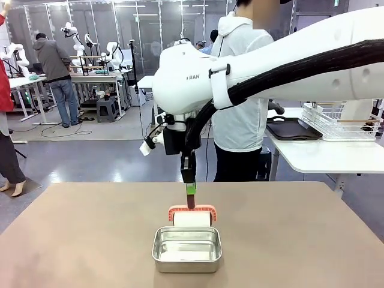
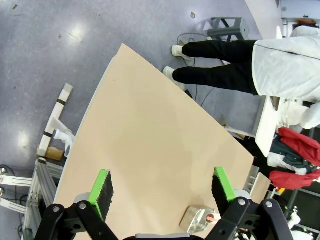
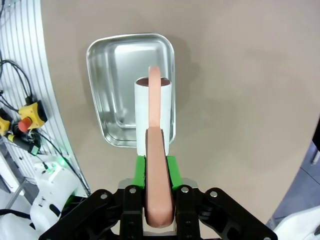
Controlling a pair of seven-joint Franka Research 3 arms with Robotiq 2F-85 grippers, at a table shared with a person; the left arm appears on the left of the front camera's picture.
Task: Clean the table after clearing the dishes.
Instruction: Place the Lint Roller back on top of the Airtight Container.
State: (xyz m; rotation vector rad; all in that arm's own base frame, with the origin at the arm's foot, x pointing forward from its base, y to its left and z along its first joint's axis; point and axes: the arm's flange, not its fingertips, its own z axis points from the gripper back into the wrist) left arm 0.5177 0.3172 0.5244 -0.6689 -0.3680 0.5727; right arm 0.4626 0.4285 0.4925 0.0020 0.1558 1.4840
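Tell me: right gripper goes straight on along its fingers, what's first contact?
The right gripper, shut on the lint roller, points down at the steel pan. The roller's white roll would likely touch the pan or its near rim first, though depth is unclear.

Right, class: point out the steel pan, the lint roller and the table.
steel pan (image 1: 186,258), front view, near wall.
lint roller (image 3: 153,112), right wrist view, white roll.
table (image 1: 78,228), front view, bare top.
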